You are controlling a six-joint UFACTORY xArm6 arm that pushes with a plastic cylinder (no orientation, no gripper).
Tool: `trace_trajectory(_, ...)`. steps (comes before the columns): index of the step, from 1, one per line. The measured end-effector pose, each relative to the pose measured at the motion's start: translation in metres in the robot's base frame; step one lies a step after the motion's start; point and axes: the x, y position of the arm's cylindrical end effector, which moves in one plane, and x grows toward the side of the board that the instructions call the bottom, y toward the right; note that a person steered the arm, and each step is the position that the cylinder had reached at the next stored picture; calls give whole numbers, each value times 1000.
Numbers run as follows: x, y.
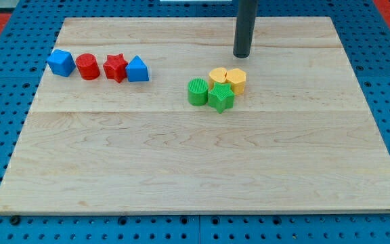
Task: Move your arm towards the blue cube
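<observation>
The blue cube (61,62) sits at the view's upper left, at the left end of a row of blocks. My tip (241,55) stands near the view's top centre, far to the right of the blue cube and just above the yellow blocks. The rod comes down from the view's top edge. The tip touches no block.
To the right of the blue cube lie a red cylinder (87,66), a red star (115,68) and a blue triangular block (137,69). A cluster near the centre holds a green cylinder (197,91), a green star (221,97), a yellow heart-shaped block (218,76) and a yellow hexagon (236,79). The wooden board (195,169) rests on a blue pegboard.
</observation>
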Motion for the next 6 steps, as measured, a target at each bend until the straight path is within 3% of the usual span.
trace_trajectory(2,-9,0)
trace_trajectory(3,-46,-29)
trace_trajectory(5,-31,-260)
trace_trajectory(6,-34,-293)
